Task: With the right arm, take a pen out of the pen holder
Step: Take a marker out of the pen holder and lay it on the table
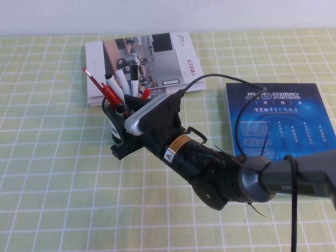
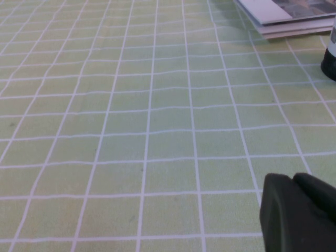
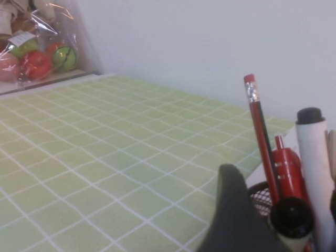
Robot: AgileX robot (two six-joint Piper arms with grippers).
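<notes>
A black mesh pen holder [image 1: 113, 126] stands left of the table's middle, in front of a magazine. It holds a red pencil [image 1: 97, 84], a red pen [image 1: 112, 94] and white markers [image 1: 134, 79]. My right gripper [image 1: 123, 144] is low against the holder's near side, open and holding nothing. In the right wrist view one dark finger [image 3: 233, 210] sits beside the mesh rim [image 3: 260, 195], with the pencil [image 3: 260, 136], red pen [image 3: 287, 173] and a white marker [image 3: 315, 168] just beyond it. My left gripper [image 2: 291, 181] hovers over bare cloth, its dark fingers together.
A white magazine stack [image 1: 142, 58] lies behind the holder and a blue book [image 1: 281, 118] lies to the right. A black cable [image 1: 239, 113] arcs over the right arm. A bag of fruit [image 3: 31, 52] sits by the wall. Green checked cloth covers the table.
</notes>
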